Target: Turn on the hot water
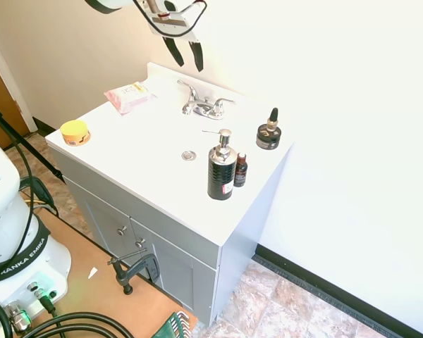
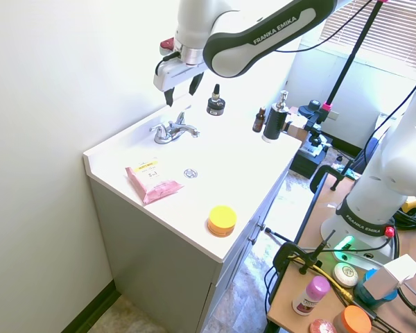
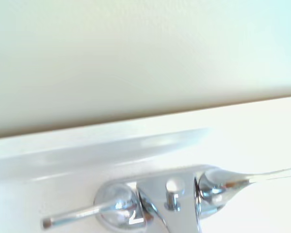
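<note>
Two chrome levers on the small faucet (image 1: 204, 107) at the back of the white vanity top (image 1: 155, 176); the hot water lever (image 1: 189, 93) is the left-hand one, angled up and out from the faucet base, directly below the gripper (image 1: 185, 55) and clearly apart from it, nothing touching it. Gripper hangs in the air above the faucet, fingers pointing down and spread apart, holding nothing. Cold lever (image 1: 221, 104) is on the far side of the spout from the hot one, also below the gripper, slightly off to the side. Wrist view looks down at the faucet from close by, both levers sticking out sideways, backsplash ledge behind. Farther from the gripper: drain (image 1: 189, 155) in front of the faucet, pink wipes pack (image 1: 129, 96) off to one side, yellow round tub (image 1: 75, 132) beyond it near the counter corner. Other side: dropper bottle on a dark jar (image 1: 268, 132), black pump bottle (image 1: 221, 169) and small brown bottle (image 1: 240, 170) just beside it near the front edge.
</note>
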Controlling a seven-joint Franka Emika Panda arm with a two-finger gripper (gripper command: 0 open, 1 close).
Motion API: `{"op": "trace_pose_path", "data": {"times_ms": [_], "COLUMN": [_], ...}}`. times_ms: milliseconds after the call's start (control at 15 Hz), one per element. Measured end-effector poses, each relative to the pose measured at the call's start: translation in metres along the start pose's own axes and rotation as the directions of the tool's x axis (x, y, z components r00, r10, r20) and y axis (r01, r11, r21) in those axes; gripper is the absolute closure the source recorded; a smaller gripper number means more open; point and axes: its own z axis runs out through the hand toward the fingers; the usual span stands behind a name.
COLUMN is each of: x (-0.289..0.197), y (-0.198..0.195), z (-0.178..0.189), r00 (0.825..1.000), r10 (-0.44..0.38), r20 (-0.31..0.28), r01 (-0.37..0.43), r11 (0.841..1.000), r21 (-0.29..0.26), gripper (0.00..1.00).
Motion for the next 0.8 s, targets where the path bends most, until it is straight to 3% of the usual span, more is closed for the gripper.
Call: {"op": "trace_pose_path", "data": {"times_ms": [333,800], "x": [-0.021,-0.046], "y": [-0.033,-0.043], "z": [0.026,0.058], "r00": [0.999,0.996], "r10": [-0.020,-0.036], "r20": [-0.036,-0.078], "r01": [0.020,0.036], "r11": [1.000,0.999], "r21": [-0.005,0.003], "gripper": [0.00,0.00]}}
